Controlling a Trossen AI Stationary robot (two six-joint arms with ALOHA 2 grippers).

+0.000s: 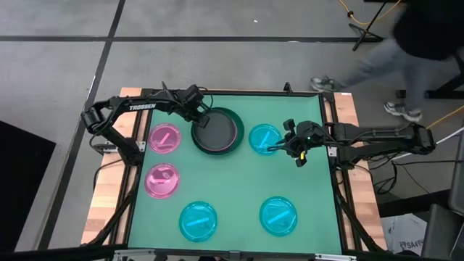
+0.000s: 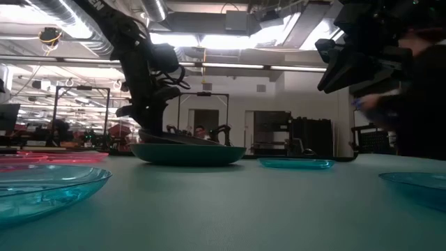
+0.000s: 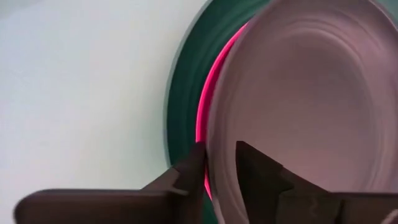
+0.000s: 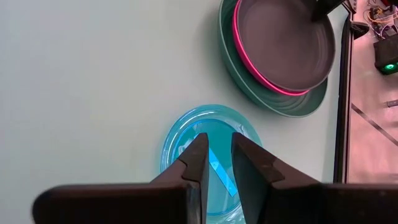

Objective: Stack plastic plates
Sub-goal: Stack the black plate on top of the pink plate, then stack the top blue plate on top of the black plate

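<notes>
- The stack stands at the far middle of the desk [image 1: 239,181]: the dark green plate [image 1: 233,143] at the bottom, one pink plate [image 4: 239,46] showing as a rim above it, the dark grey plate [image 1: 214,130] on top.
- The left hand [image 3: 219,163] sits at the grey plate's left edge, fingers slightly parted astride the rim. They are opening to let go. Risk: if a finger catches the rim as the hand lifts away, the grey plate tilts or slides off centre.
- In the left wrist view the pink rim shows on one side only, so the grey plate appears offset. Risk: later plates seat crookedly.
- The right hand [image 4: 216,158] hovers above the nearest cyan plate [image 1: 264,138], just right of the stack, fingers narrowly apart and holding nothing. Risk: a gap this narrow may miss the thin rim and push the plate across the desk.
- Two pink plates [image 1: 164,138] [image 1: 162,180] lie at the left, two cyan plates [image 1: 198,220] [image 1: 278,214] near the front edge.
- Both arms work close to the stack; a collision is possible.
- A person [image 1: 420,43] passes beyond the desk's far right corner.
</notes>
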